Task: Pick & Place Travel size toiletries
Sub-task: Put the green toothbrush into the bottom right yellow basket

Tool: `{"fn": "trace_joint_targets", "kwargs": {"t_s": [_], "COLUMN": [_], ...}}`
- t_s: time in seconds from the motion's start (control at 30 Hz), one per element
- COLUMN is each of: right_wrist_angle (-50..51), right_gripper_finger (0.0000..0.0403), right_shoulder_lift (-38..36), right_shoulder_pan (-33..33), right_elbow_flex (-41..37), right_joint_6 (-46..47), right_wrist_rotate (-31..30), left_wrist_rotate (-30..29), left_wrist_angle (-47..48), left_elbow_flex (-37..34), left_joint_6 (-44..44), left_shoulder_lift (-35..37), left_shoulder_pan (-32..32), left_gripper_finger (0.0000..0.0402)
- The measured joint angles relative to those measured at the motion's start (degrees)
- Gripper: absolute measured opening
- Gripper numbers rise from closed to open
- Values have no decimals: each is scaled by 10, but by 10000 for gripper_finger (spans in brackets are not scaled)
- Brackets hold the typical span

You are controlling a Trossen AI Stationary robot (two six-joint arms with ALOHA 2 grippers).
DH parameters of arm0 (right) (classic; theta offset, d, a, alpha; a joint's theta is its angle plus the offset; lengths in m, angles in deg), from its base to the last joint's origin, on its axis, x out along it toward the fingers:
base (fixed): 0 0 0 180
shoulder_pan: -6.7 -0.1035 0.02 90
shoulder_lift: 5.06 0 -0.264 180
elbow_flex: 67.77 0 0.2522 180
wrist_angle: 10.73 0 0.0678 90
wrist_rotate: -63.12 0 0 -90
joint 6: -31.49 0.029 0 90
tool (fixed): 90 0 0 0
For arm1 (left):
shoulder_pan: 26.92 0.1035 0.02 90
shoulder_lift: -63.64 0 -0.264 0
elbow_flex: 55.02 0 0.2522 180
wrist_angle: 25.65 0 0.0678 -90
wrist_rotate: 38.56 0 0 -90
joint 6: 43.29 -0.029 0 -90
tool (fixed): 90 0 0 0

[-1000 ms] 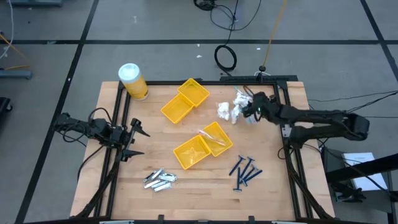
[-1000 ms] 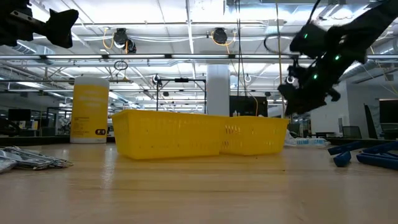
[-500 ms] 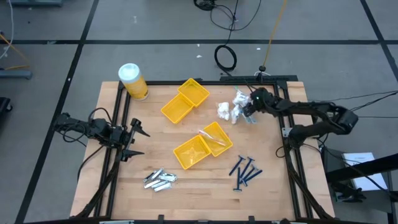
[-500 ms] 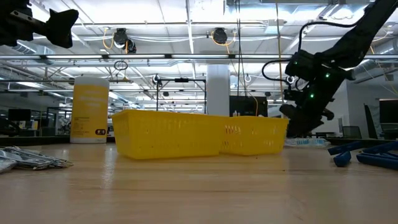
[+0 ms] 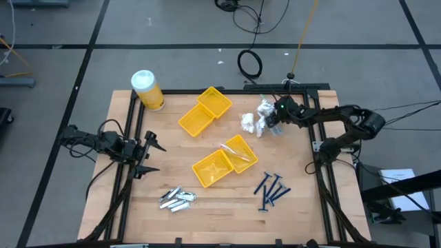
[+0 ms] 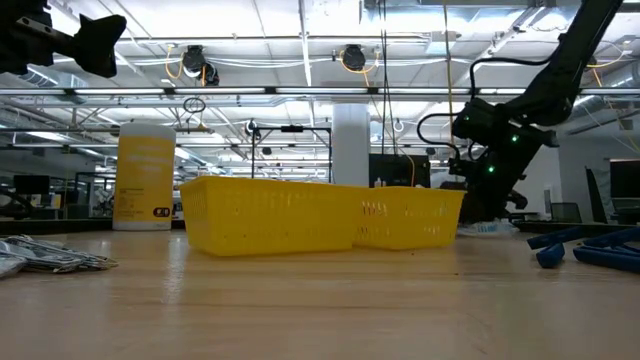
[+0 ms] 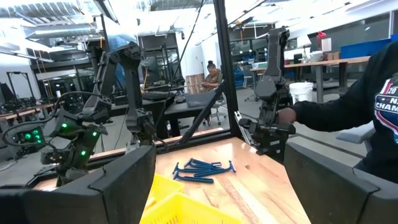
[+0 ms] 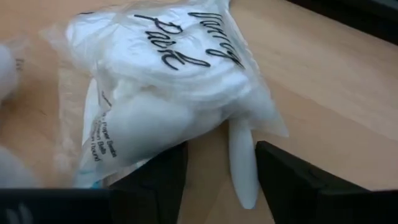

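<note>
My right gripper is open and low over the table's far right part, at the pile of white crinkly packets. In the right wrist view its fingers stand on either side of a white stick-shaped piece at the edge of a clear packet that lies flat on the wood. The dark-blue razors lie near right and the silver nail clippers near left. Slim wrapped sticks rest across a yellow tray. My left gripper waits open, raised at the table's left edge. My right gripper comes at the clear packet's edge low and angled mostly downward from the table's right side. One finger sits right at the packet's wrap, but I cannot tell whether it touches. The packet lies flat on the table.
Two yellow trays sit far of centre, and another pair in the middle. A yellow jar with a white lid stands at the far left corner. A black frame borders the table. A person stands beyond the right side.
My right gripper has come down toward the white packets, from well above the table to close over it, while its arm has folded in toward the table's far right corner. The packets, trays and my left arm have kept still.
</note>
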Motion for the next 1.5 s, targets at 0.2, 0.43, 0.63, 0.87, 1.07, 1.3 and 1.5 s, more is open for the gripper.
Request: {"fn": "trace_joint_targets", "kwargs": {"t_s": [0.2, 0.43, 0.63, 0.87, 1.07, 1.3, 1.5], "right_wrist_angle": [22, 89, 148, 192, 184, 146, 202], "right_gripper_finger": [84, 13, 8, 2, 2, 1, 1], "right_shoulder_lift": [-25, -78, -174, -290, -366, -384, -383], "right_shoulder_pan": [0, -1, -29, -88, -160, -295, -344], "right_elbow_flex": [-1, -3, -4, -4, -3, -3, -2], "right_joint_6": [10, 12, 20, 54, 84, 117, 131], "right_wrist_rotate": [29, 33, 6, -34, -32, -35, -267], "left_wrist_rotate": [0, 0, 0, 0, 0, 0, 0], "left_wrist_angle": [0, 0, 0, 0, 0, 0, 0], "left_elbow_flex": [0, 0, 0, 0, 0, 0, 0], "left_joint_6": [0, 0, 0, 0, 0, 0, 0], "left_shoulder_lift": [0, 0, 0, 0, 0, 0, 0], "left_shoulder_pan": [0, 0, 0, 0, 0, 0, 0], "left_gripper_finger": [349, 349, 349, 349, 349, 349, 349]}}
